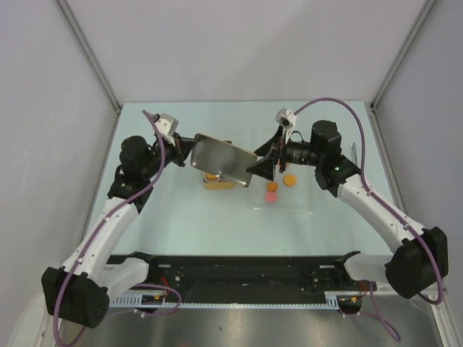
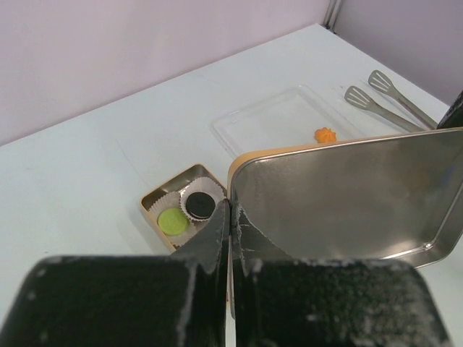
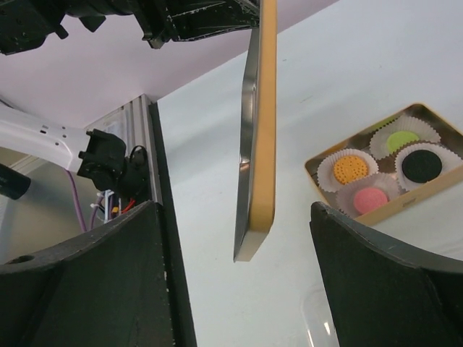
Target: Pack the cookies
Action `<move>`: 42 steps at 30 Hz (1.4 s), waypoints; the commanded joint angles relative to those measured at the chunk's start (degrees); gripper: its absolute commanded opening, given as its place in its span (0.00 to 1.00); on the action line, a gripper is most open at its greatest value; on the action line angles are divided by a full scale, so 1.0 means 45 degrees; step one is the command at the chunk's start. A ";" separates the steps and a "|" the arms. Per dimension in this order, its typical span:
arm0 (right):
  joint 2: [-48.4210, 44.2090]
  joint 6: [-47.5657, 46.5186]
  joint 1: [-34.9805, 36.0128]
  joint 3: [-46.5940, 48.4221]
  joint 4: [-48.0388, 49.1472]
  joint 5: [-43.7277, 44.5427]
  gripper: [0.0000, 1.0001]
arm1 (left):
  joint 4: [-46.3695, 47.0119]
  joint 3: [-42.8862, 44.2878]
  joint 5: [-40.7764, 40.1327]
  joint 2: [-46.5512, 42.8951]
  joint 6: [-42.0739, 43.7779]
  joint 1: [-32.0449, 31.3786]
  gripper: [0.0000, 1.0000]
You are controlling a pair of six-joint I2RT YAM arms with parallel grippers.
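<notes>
My left gripper (image 2: 231, 217) is shut on the rim of a tin lid (image 2: 347, 195), gold outside and shiny metal inside, and holds it tilted above the table (image 1: 194, 153). My right gripper (image 3: 235, 210) is open, and the lid's far end (image 3: 259, 130) hangs edge-on between its fingers without touching them. Under the lid stands the gold tin (image 3: 419, 206) with paper cups holding an orange cookie (image 3: 349, 168), a pink cookie (image 3: 370, 197), a green cookie (image 3: 402, 140) and a black cookie (image 3: 422, 165). Three orange cookies (image 1: 290, 179) and one pink cookie (image 1: 271, 196) lie on a clear tray (image 1: 304, 202).
Metal tongs (image 2: 383, 101) lie to the right of the clear tray (image 2: 275, 119). Grey enclosure walls with metal posts stand on both sides of the table. The black base rail (image 1: 239, 271) runs along the near edge.
</notes>
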 commanded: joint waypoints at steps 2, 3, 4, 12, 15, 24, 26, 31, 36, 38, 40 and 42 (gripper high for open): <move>0.0057 -0.0900 0.0414 0.0517 0.0032 0.0968 0.90 | 0.0827 0.0153 0.0470 -0.0397 -0.0692 0.0079 0.00; 0.0135 -0.0979 0.0472 0.0536 0.0032 0.1027 0.90 | 0.0847 0.0133 0.0509 -0.0456 -0.0828 0.0079 0.00; 0.0213 -0.1019 0.0492 0.0536 0.0032 0.1125 0.89 | 0.0847 0.0094 0.0548 -0.0515 -0.0907 0.0079 0.00; 0.0721 -0.1545 0.0921 0.0633 0.0110 0.1788 0.75 | 0.1042 -0.0140 0.0939 -0.1042 -0.1669 0.0079 0.00; 0.0819 -0.1877 0.1213 0.0828 -0.0161 0.2236 0.61 | 0.1159 -0.0276 0.1134 -0.1160 -0.1884 0.0079 0.00; 0.0761 -0.2953 0.1957 0.1239 -0.0944 0.4228 0.12 | 0.1433 -0.0473 0.0960 -0.0945 -0.2158 0.0079 0.06; 0.0702 -0.3050 0.1957 0.1336 -0.1331 0.4561 0.05 | 0.1413 -0.0492 0.0726 -0.0984 -0.2080 0.0079 0.11; 0.0468 -0.3265 0.1977 0.1473 -0.1530 0.5733 0.00 | 0.1296 -0.0473 -0.0407 -0.1081 -0.2021 0.0079 0.29; 0.0234 -0.4296 0.2209 0.1726 -0.1745 0.7954 0.00 | 0.0790 0.0013 -0.1209 -0.1063 -0.2040 0.0079 0.84; 0.0175 -0.4941 0.2522 0.1747 -0.1804 0.9416 0.00 | 0.0029 0.0482 -0.0645 -0.0887 -0.2235 0.0079 0.88; 0.0136 -0.6269 0.3225 0.1747 -0.1765 1.0456 0.00 | -0.0635 0.1263 0.0153 -0.0595 -0.2837 0.0079 0.89; 0.0174 -0.7264 0.3712 0.1747 -0.1590 1.1922 0.00 | -0.0813 0.1867 0.0663 -0.0399 -0.3831 0.0079 0.91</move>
